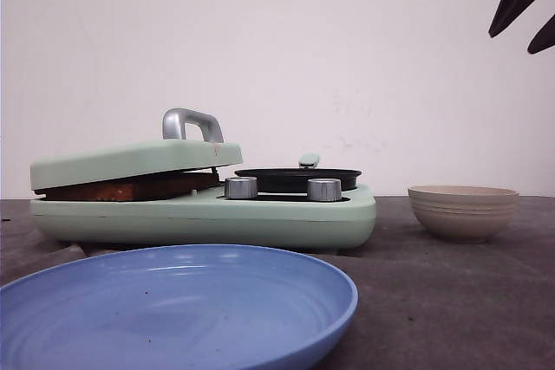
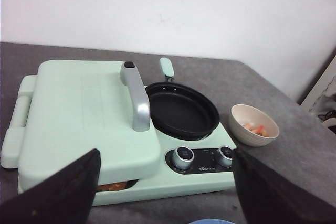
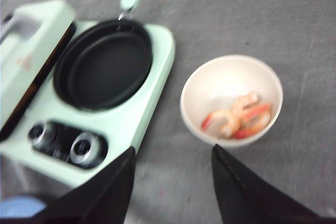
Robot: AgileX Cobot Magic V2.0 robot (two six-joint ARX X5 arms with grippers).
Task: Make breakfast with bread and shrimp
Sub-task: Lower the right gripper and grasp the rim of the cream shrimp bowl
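Note:
The bread [image 1: 130,188] lies pressed under the shut lid of the mint-green breakfast maker [image 1: 260,218]. Only its browned edge shows, also in the left wrist view as the bread [image 2: 113,186]. The shrimp [image 3: 239,118], a few pinkish-orange pieces, sit in the beige bowl [image 3: 210,77] right of the appliance. The shrimp [image 2: 255,128] show in the left wrist view too. My right gripper [image 3: 172,153] hangs open and empty above the table between bowl and appliance, high at the front view's top right [image 1: 510,43]. My left gripper [image 2: 165,182] is open and empty, above the appliance's front edge.
An empty black pan [image 1: 297,178] sits on the appliance's right half, behind two silver knobs [image 1: 324,189]. A silver handle [image 1: 192,123] stands on the lid. An empty blue plate [image 1: 173,309] lies in front of the appliance. A white wall is behind.

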